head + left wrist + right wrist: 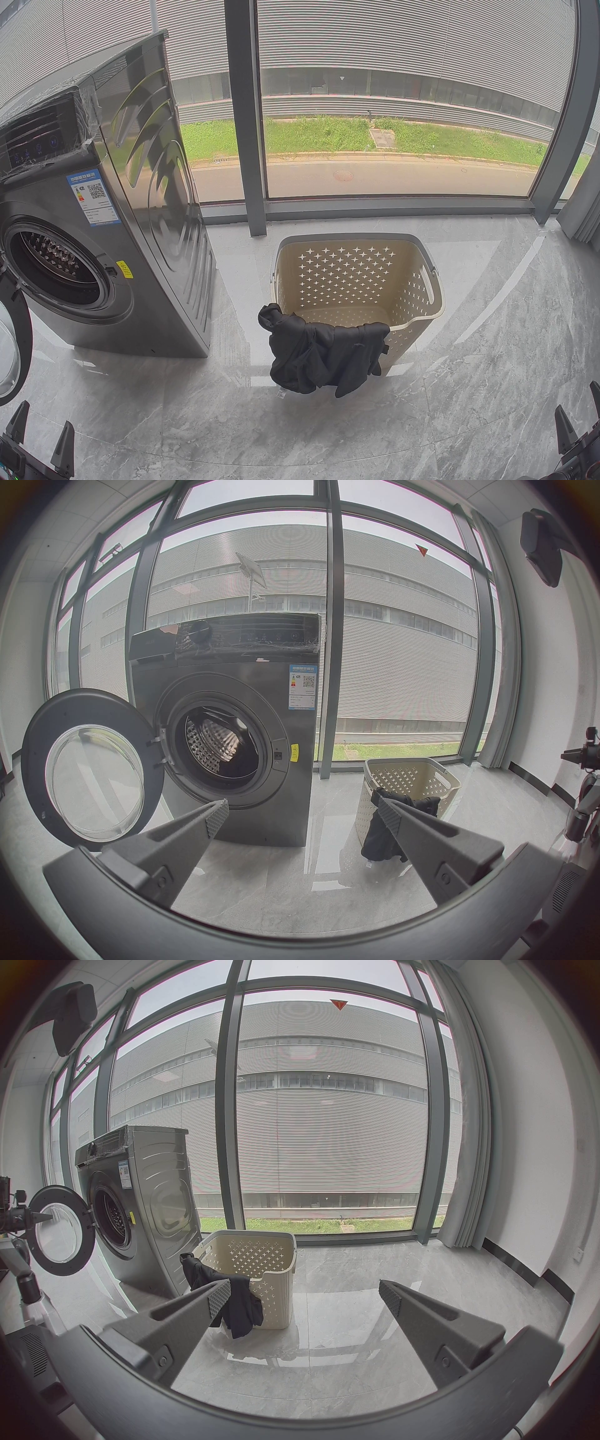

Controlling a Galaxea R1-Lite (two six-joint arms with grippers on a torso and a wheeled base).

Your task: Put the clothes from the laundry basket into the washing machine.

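Two big things stand on the marble floor [312, 431] by the window. The washer [94, 206] is dark grey, with film wrapped over its top panel and its round door [94, 780] swung fully open, so the steel drum shows. Just beside it, on the right, sits the basket [350, 269], cream plastic with star-shaped holes and a grey rim.

One black garment [325, 359] hangs crumpled over the basket's near rim. Most of it spills down the outside wall, and one corner sticks out toward the washer. I cannot tell what kind of clothing it is. It hides the basket's near wall and part of the bottom. From the head camera the door is cut off at the edge.

Low and near, the left end effector [44, 431] and the right end effector [578, 415] are both spread wide and hold nothing. The garment lies ahead, between them, well apart from both.
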